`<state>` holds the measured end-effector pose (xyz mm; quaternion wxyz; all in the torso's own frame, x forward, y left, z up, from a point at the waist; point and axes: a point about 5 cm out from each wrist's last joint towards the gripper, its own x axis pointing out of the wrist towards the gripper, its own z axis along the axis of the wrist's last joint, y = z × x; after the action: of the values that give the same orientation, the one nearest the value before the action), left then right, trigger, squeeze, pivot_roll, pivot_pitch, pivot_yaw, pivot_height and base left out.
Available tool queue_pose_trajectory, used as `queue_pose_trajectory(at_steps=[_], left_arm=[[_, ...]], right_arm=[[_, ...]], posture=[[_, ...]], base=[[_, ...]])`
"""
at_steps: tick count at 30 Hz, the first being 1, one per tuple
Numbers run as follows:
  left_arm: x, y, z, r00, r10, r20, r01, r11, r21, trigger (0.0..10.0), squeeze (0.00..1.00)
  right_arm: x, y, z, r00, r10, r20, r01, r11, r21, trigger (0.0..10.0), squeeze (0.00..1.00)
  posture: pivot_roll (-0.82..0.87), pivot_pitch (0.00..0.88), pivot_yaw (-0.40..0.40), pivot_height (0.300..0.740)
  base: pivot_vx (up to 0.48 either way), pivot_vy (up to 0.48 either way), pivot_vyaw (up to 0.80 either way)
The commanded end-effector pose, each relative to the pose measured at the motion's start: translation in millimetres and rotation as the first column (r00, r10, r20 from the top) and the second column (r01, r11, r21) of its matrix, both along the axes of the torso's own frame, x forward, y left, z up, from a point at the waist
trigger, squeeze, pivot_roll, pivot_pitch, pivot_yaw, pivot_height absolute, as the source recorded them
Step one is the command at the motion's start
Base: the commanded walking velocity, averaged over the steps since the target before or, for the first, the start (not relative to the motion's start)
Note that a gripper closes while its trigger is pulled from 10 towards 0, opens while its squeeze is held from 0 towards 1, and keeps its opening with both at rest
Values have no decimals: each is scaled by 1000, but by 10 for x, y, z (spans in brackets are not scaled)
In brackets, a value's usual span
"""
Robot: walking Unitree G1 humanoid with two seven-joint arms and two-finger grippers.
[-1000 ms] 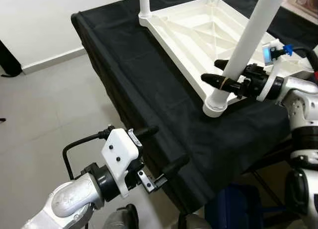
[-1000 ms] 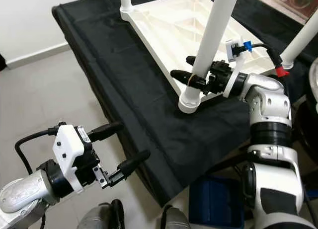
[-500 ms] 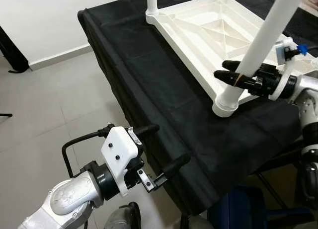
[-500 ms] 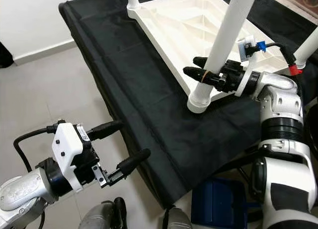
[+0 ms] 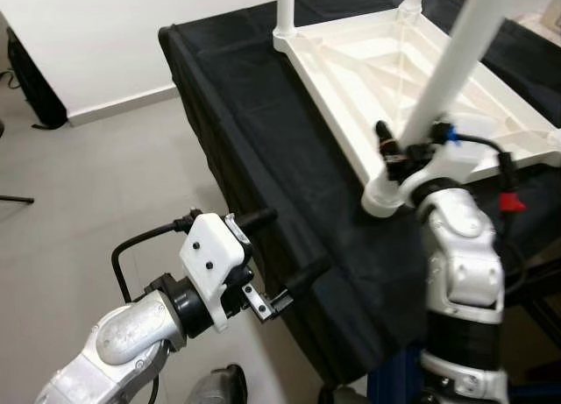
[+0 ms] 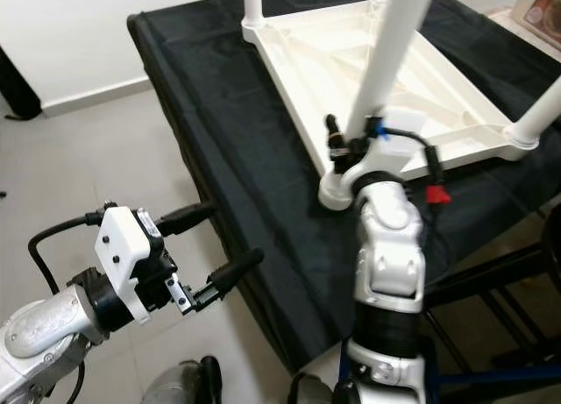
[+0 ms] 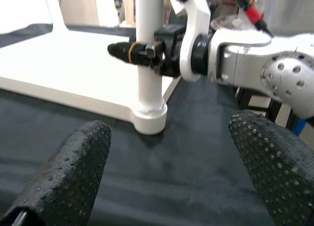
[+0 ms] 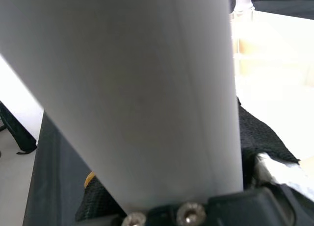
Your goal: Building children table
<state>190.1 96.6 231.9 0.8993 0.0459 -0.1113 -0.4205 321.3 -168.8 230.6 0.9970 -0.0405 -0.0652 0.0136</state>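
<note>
A white children's table (image 5: 337,115) lies upside down on a black cloth, its legs pointing up. My right gripper (image 5: 394,150) is shut on the nearest white leg (image 5: 447,71), just above its round corner socket (image 7: 149,120). The left wrist view has one black finger (image 7: 122,50) crossing that leg. In the right wrist view the leg (image 8: 137,88) stands close between the fingers. My left gripper (image 5: 294,242) is open and holds nothing. It hovers off the cloth's near edge, pointing at the held leg, with both dotted fingers (image 7: 64,182) spread wide.
The black cloth (image 5: 254,106) covers a work table whose near edge drops to grey floor tiles (image 5: 88,176) on the left. Other legs rise at the far corner (image 5: 285,10) and on the right (image 6: 543,115). A red-tipped cable (image 5: 511,202) hangs on my right arm.
The camera has shifted, so the whole scene sits further right. My right forearm has swung in and now stands upright before me, still gripping the leg. The left gripper stays open.
</note>
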Motion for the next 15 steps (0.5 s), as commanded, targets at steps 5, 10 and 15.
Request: queue_pose_trajectory(at_steps=[5,10,15], left_arm=[[14,-1,-27,1000,1,-4,-1,1000,3,10000,0],[13,3,-28,1000,0,-1,0,1000,1,10000,0],[0,3,-26,1000,-2,-2,2,1000,3,10000,0]], right_arm=[[29,-124,-261,987,-93,-129,94,996,-5,0,0],[74,-166,-96,992,-47,-119,45,999,-20,10000,0],[109,-286,99,995,36,-95,-32,999,42,10000,1000]], posture=[[22,184,-34,740],[15,194,-27,740],[19,209,-28,740]], base=[[0,0,0],[0,0,0],[0,0,0]])
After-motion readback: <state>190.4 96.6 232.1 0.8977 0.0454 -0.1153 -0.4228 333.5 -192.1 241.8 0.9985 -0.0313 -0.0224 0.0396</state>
